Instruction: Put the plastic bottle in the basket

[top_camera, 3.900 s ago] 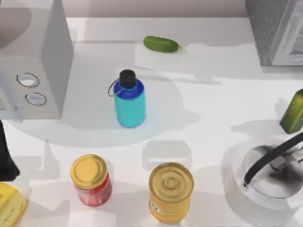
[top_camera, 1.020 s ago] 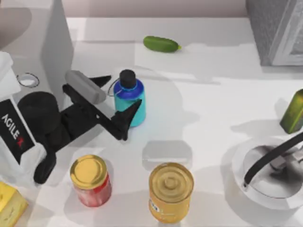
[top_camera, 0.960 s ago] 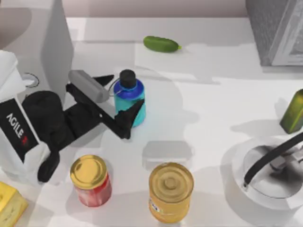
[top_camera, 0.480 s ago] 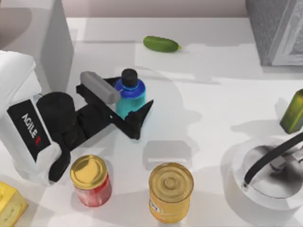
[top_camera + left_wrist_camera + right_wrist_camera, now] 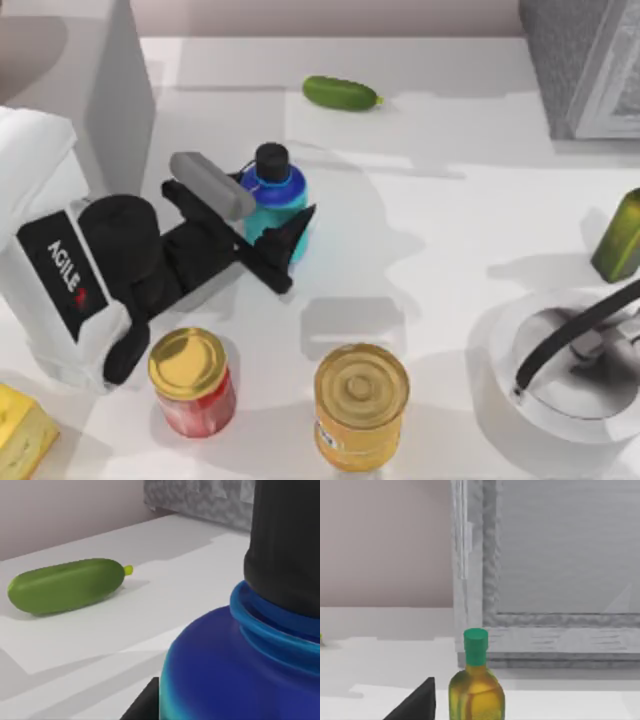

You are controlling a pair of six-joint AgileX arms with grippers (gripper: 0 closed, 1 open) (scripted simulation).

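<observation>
Jaws of my left gripper (image 5: pixel 268 232) are pinching the bottle (image 5: pixel 275 200) standing between them, so grab's done; lifting and hauling it to the basket (image 5: pixel 560 372) is left.

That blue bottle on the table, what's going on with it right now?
The left gripper has its jaws closed on the cyan body of the plastic bottle, which stands upright on the table, not yet lifted. The basket waits at the table's right edge. A cucumber lies behind the bottle.
</observation>
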